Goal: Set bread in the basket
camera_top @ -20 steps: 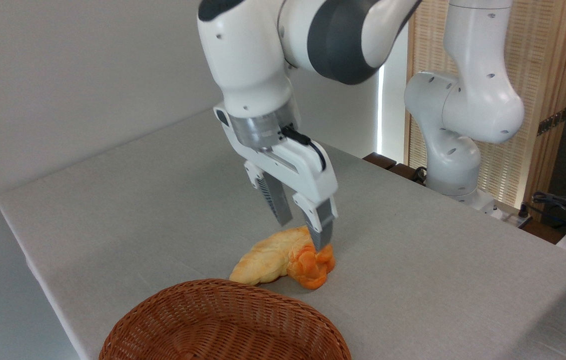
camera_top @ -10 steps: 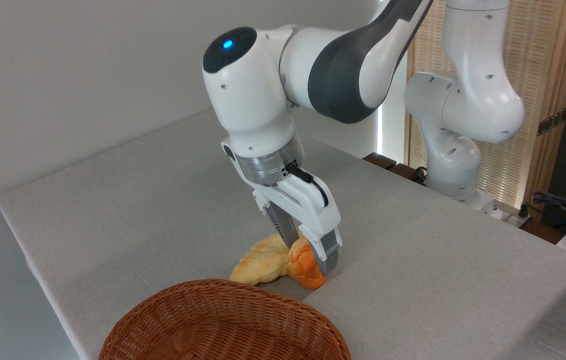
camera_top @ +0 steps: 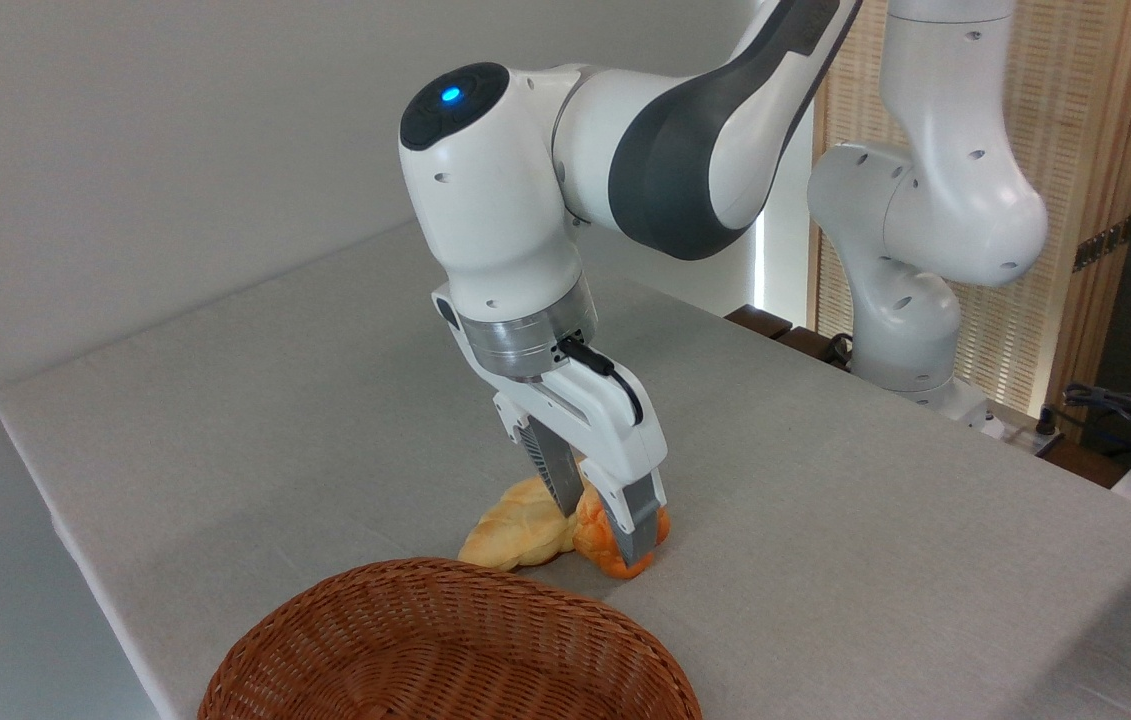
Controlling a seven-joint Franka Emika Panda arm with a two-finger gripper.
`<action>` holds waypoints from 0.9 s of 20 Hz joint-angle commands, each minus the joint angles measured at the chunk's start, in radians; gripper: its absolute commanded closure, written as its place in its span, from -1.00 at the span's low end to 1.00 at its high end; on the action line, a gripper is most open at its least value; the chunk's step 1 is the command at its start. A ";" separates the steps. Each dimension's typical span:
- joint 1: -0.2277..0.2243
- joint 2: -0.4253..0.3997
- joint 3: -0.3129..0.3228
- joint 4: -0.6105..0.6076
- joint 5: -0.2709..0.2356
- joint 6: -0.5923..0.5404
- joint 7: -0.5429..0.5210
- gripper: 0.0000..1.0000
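The bread (camera_top: 593,536), a glossy deep orange knotted bun, rests on the grey table (camera_top: 275,420) just beyond the basket. My gripper (camera_top: 605,530) has come down over it with one finger behind the bun and the other finger (camera_top: 637,515) in front, still wide open, so it is not shut on the bun. The front finger hides part of the bun. The reddish brown wicker basket (camera_top: 445,572) sits at the near edge, partly cut off by the frame, with nothing in it.
A longer pale golden pastry (camera_top: 515,525) lies touching the bun on its left. The arm's white base (camera_top: 910,330) stands at the table's far right, with cables (camera_top: 1125,410) beyond it. A wall runs along the left.
The gripper dropped from above the bun onto it, then shifted slightly left while its fingers stayed open. The bun and the pastry have stayed put.
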 commanded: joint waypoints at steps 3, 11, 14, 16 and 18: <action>-0.006 0.002 0.006 0.008 0.005 0.007 0.014 0.29; -0.004 -0.015 0.007 0.101 -0.059 -0.003 0.014 0.28; -0.001 -0.012 0.013 0.169 -0.098 0.031 0.014 0.27; -0.001 -0.009 0.015 0.188 -0.100 0.113 0.014 0.26; -0.001 0.008 0.015 0.191 -0.100 0.219 0.014 0.24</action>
